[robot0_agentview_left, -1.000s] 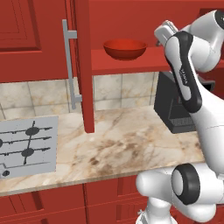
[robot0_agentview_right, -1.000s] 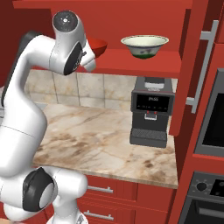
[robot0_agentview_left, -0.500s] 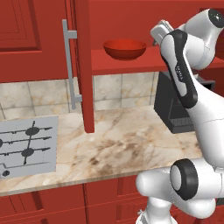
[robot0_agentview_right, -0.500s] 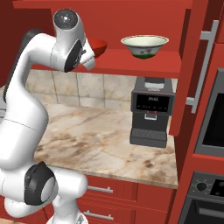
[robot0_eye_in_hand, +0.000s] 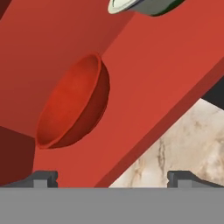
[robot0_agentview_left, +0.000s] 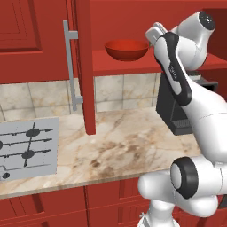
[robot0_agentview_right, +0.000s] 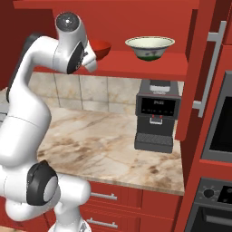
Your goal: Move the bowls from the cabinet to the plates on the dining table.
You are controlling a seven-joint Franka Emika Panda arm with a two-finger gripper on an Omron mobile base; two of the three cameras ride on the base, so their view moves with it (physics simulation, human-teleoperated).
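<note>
The wide red bowl (robot0_agentview_left: 126, 48) sits on the open cabinet's red shelf (robot0_agentview_left: 133, 66). The cream-white bowl (robot0_agentview_right: 149, 46) with a dark green foot stands further along that shelf (robot0_agentview_right: 145, 64). In the hand view the red bowl (robot0_eye_in_hand: 72, 103) lies just ahead of my gripper (robot0_eye_in_hand: 111, 179) and to its left. The jaws are open, with nothing between the fingertips (robot0_eye_in_hand: 42, 178). The cream bowl (robot0_eye_in_hand: 144, 5) shows at the upper edge. My arm partly covers the red bowl (robot0_agentview_right: 102, 47) in the right base view. The plates and the dining table are out of view.
The open cabinet door (robot0_agentview_left: 84, 66) with its long grey handle (robot0_agentview_left: 71, 66) hangs left of the red bowl. A black coffee machine (robot0_agentview_right: 155, 115) stands on the marble counter (robot0_agentview_right: 99, 145) under the shelf. A grey cooktop (robot0_agentview_left: 26, 146) lies at left, an oven (robot0_agentview_right: 219, 122) at right.
My hand has moved left along the shelf front, closer to the red bowl. The jaws stayed open, and the bowls have not moved.
</note>
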